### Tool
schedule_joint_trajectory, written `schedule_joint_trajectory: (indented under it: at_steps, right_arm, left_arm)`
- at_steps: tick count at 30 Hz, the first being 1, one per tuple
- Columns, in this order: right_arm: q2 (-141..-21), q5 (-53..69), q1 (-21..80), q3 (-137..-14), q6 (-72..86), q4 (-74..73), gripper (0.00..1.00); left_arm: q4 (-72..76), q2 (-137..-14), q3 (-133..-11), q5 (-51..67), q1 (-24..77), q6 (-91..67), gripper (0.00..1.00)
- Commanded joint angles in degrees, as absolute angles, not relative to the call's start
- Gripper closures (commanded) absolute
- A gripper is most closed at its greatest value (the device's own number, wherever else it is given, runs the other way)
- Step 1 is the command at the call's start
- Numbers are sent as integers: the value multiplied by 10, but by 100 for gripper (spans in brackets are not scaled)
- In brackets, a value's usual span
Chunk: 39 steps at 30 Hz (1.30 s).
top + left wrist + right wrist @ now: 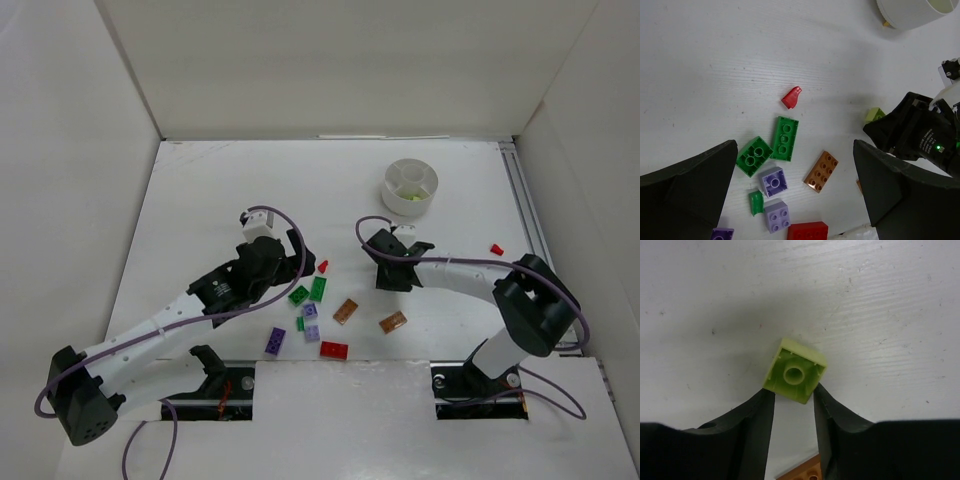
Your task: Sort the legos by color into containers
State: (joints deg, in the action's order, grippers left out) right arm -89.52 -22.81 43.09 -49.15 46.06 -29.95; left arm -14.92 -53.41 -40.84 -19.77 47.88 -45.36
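- My right gripper [792,392] has its fingers drawn close together, tips touching the near corners of the lime brick [795,371], which shows its hollow underside. Whether that is a firm pinch, I cannot tell.
- My left gripper [794,145] is spread wide above the loose legos [785,138] on the table [715,60].
- The white dish [408,207] stands beyond the right gripper, well apart from the pile.

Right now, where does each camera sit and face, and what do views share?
Top external: above, behind the bases, looking down on left arm, right arm, white dish, scattered bricks.
Left wrist: facing down at bricks framed by its open jaws.
Right wrist: close over the table, lime brick at its jaws' tips.
Shared: left wrist also shows that lime brick.
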Motion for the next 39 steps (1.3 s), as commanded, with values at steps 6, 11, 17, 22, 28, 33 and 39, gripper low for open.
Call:
schedule_joint_trajectory:
  at_steps: [6,11,17,22,28,33,39]
  right_arm:
    - [-888,-289,421,-550,459,-327,73]
    - [-852,-295,382,-612,361,-321,79]
    - [-835,-260,306,-664,268,-302,82]
    - [-835,-222,313,-632,268,-291,47]
    - [-853,-136,326,-560,215,-225,32]
    - [-882,-136,331,-535,184,-194,30]
    - [-916,-134,342,-540,163,-174,34]
  left_arm:
    - [-135,-534,-417,-208,478,-430,0]
    - [-119,-566,-422,-182,471,-409,0]
    - [-80,-600,-422,-112,407,-380,0]
    - [-64,-612,-417,-93,388,-374,0]
    - [-59,-624,-417,-82,381,-362,0]
    - [-54,-624,-411,-76,381,-362,0]
    - [-48,-629,-411,-71,381,-362,0]
